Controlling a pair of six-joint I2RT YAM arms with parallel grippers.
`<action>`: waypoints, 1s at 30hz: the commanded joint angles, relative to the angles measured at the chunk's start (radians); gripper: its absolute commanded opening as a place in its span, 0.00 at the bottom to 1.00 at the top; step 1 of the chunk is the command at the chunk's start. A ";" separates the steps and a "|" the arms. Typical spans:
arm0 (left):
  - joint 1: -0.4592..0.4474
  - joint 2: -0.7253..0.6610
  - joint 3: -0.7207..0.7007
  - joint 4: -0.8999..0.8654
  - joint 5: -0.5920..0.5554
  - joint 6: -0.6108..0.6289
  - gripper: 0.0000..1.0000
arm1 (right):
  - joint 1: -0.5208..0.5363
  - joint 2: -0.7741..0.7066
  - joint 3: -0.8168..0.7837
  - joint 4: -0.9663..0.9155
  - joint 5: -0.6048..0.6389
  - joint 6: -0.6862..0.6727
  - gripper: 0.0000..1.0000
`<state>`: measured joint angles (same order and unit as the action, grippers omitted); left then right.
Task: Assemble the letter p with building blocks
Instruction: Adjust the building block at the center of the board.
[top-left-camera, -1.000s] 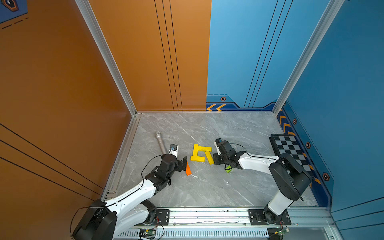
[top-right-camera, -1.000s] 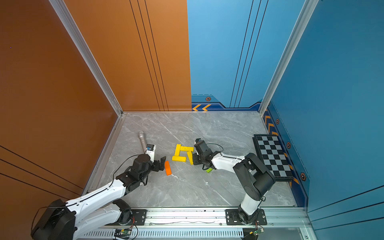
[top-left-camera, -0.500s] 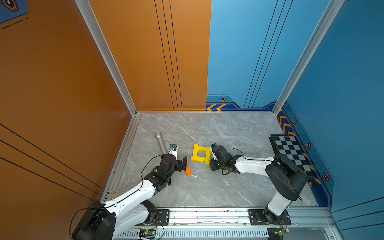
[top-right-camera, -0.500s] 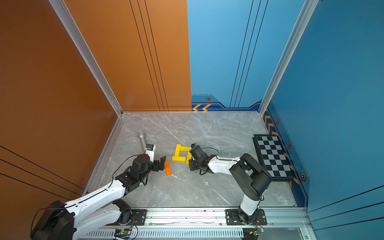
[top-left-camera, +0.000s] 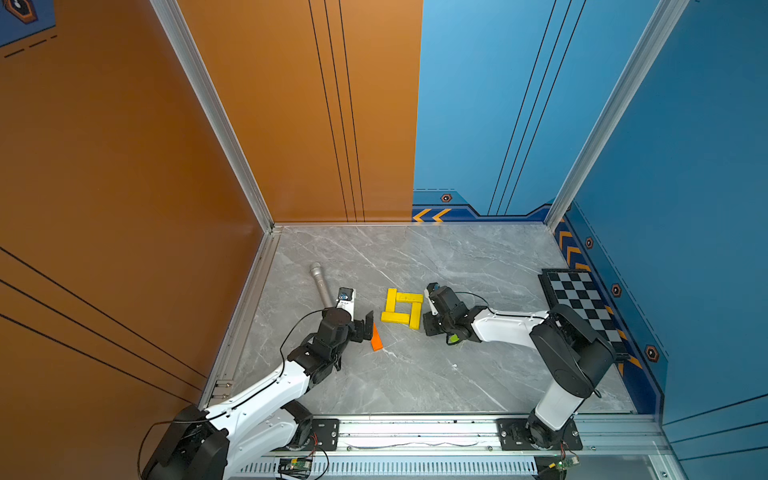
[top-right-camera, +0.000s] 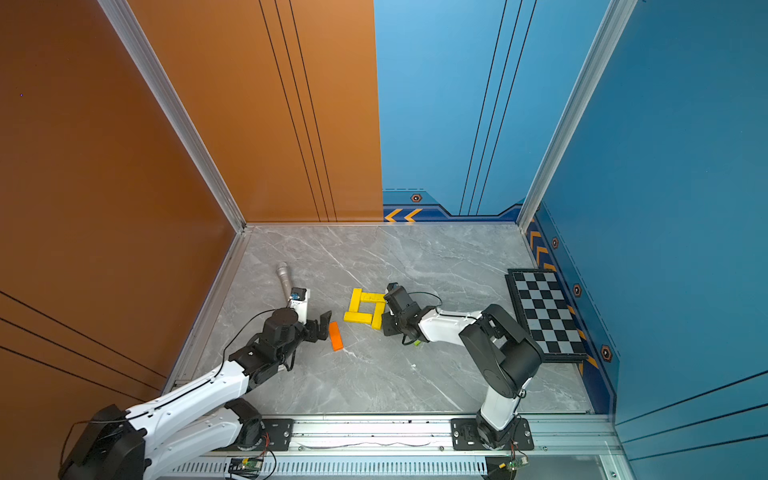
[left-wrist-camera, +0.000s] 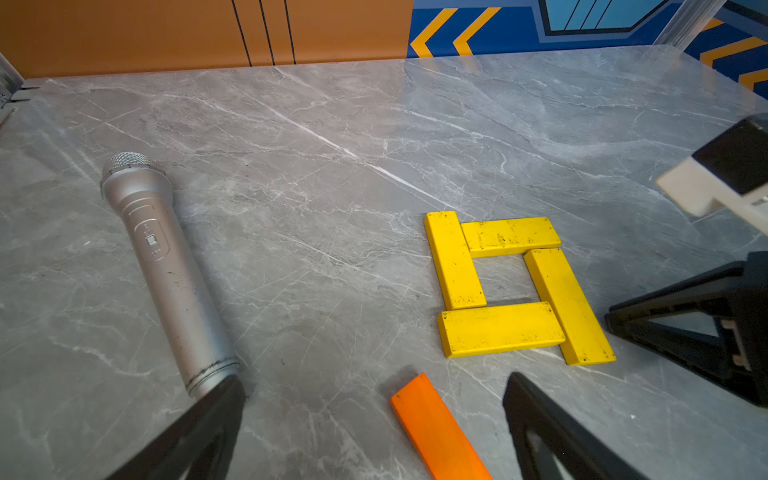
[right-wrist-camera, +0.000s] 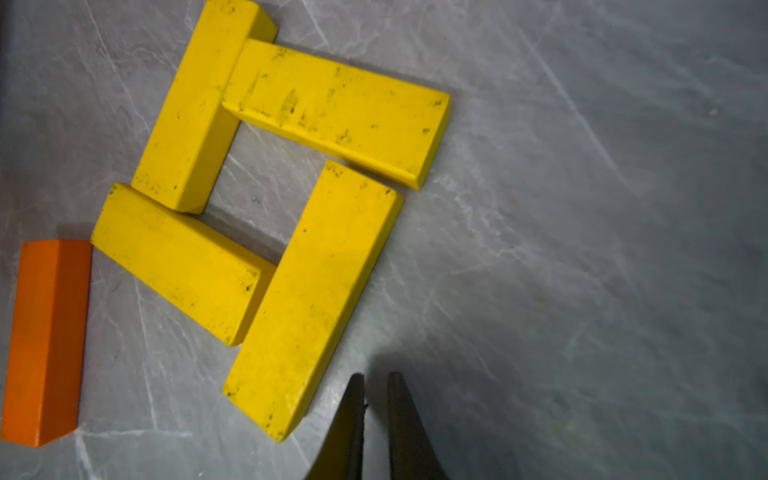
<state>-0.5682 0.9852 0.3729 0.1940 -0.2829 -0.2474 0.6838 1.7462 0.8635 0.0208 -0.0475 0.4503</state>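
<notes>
- 4 yellow bars (top-left-camera: 391, 300) lie flat on the grey marble table (top-left-camera: 415, 382), each end butting the next bar's side, closing a square loop.
- 1 orange bar (top-right-camera: 336, 336) lies flat near the loop's corner, apart from it, on the left arm's side.
- Left gripper (top-right-camera: 322, 326) is spread wide and empty; its wrist view shows the orange bar between the 2 fingers.
- Right gripper (right-wrist-camera: 373, 380) is almost pressed together and empty, tips just beside a yellow bar's end.
- 1 green block (top-left-camera: 453, 338) peeks out under the right arm.
- 1 silver microphone (left-wrist-camera: 166, 270) lies beside the left arm.
</notes>
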 joint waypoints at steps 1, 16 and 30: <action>0.012 -0.005 -0.003 0.008 0.015 0.013 0.99 | -0.026 0.044 0.027 -0.006 0.023 0.000 0.15; 0.013 0.000 -0.004 0.008 0.013 0.013 0.99 | -0.047 0.094 0.053 0.058 -0.061 0.022 0.13; 0.013 -0.007 -0.008 0.008 0.013 0.011 0.99 | -0.046 0.107 0.069 0.065 -0.096 0.022 0.13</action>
<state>-0.5682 0.9855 0.3729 0.1940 -0.2832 -0.2474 0.6392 1.8240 0.9222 0.0990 -0.1215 0.4545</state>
